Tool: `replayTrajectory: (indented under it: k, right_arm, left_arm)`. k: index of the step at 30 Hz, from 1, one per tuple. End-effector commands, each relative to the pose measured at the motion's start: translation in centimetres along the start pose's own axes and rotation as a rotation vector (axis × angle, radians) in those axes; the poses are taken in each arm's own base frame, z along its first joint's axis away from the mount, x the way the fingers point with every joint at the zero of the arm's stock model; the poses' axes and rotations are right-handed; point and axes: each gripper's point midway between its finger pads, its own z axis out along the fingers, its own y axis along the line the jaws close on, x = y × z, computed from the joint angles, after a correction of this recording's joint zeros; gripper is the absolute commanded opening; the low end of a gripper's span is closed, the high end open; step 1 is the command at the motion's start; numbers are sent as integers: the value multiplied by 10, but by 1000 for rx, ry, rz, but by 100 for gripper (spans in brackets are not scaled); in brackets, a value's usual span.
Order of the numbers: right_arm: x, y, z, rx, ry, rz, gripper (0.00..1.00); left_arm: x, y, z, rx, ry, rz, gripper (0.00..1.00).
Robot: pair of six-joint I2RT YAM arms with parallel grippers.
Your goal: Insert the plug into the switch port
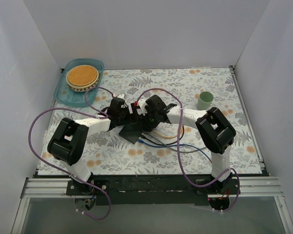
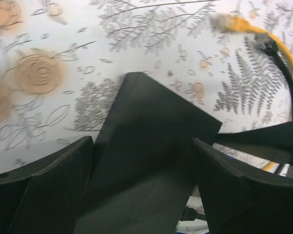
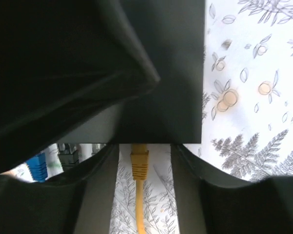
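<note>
Grip, left: left fingers (image 2: 49, 190) open, one on either side of the switch (image 2: 146, 141).
Grip, right: right fingers (image 3: 95, 195) apart, straddling the plug (image 3: 139, 163) with a gap showing on both sides, so nothing is held.
Plug: yellow, its nose meeting the narrow edge of the switch; it cannot be told whether it is fully home and latched.
Switch: mid-counter between the two wrists, seen from above as a dark slab turned at an angle. Whether it rests flat on the counter (image 1: 112, 156) cannot be told.
Neighbours: blue plug (image 3: 38, 165) and other cable ends near the same edge, just left of the right fingers. The yellow cable (image 2: 283, 53) loops away over the floral cloth.
Further out: green cup (image 1: 204, 101) and teal tray (image 1: 63, 90) with plates, both well apart from the work.
Risk, seating: judged likely that the plug is only resting in the mouth. Cable spring could then back it out.
Risk, withdrawal: a finger brushing the plug or cable could drag it sideways.
Risk, left hold: with the left fingers open, cable tension could swing the switch.
</note>
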Motion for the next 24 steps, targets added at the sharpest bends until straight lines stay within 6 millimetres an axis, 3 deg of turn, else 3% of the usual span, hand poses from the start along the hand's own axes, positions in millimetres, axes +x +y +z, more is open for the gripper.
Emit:
replayTrajectory:
  k: [1,5,9,13,16,17,19,20,22,24]
  right_arm:
    - [-46,10,16,31,-124,-102,64]
    - [-47,-10,-1,138,-97,-75,74]
    - [-50,-23,-24,200,-105,-63,78]
    - [-60,-24,-52,215,-176,-54,85]
    - [-68,-21,-79,217,-249,-44,88]
    - [-80,-18,-98,220,-317,-49,89]
    - [-78,-17,-110,226,-351,-39,91]
    - [-88,-14,-131,234,-417,-43,92]
    - [-81,-15,-143,260,-445,-33,93]
    - [-88,-15,-172,299,-538,-23,96]
  left_arm:
    - [-5,-52,-25,132,9,-110,84]
    - [-23,-32,-31,1,-71,-171,90]
    - [-43,-30,-45,-41,-155,-192,98]
    - [-59,-31,-63,-41,-239,-183,98]
    - [-74,-36,-81,-24,-312,-158,98]
    - [-77,-36,-86,-20,-329,-147,98]
    - [-84,-37,-95,-18,-371,-121,98]
    - [-89,-39,-104,-8,-398,-112,98]
    - [-94,-39,-112,-8,-428,-86,98]
    - [-100,-41,-124,-1,-466,-72,98]
